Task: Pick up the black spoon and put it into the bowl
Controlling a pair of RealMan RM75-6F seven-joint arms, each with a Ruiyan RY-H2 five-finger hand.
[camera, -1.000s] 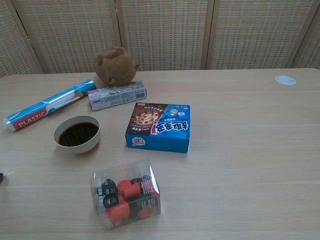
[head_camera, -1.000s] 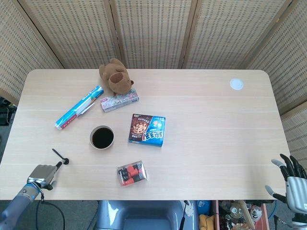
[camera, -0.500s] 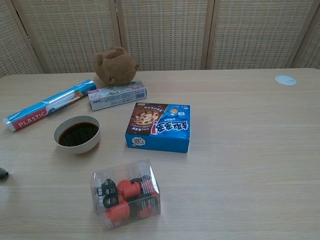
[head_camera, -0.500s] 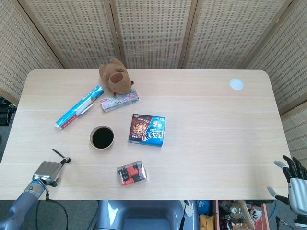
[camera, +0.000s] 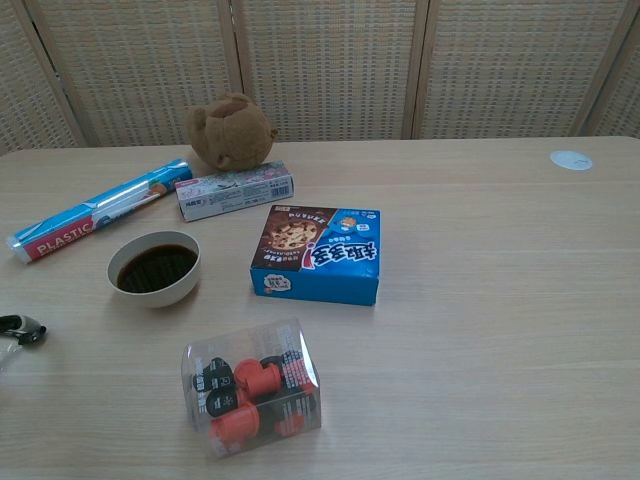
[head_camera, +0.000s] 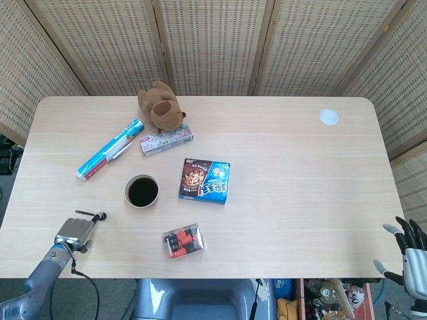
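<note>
- Left robot hand is sitting at the near left edge of the worktop, left of and nearer than the bowl, and is gripping the black spoon by its thin handle; the spoon's rounded end is poking out toward the bowl.
- Right robot hand is hanging off the worktop's near right corner, far from the bowl, fingers spread and holding nothing.
- Judging the progress: the spoon appears to be picked up, or nearly so, but it is not in the bowl yet; carrying it over and letting it go inside is what is remaining.
- The bowl is showing a dark inside, so the spoon may be landing in liquid.
- Readable writing: the roll beyond the bowl is reading "PLASTIC"; print on the blue cookie box right of the bowl is too unclear to read.
</note>
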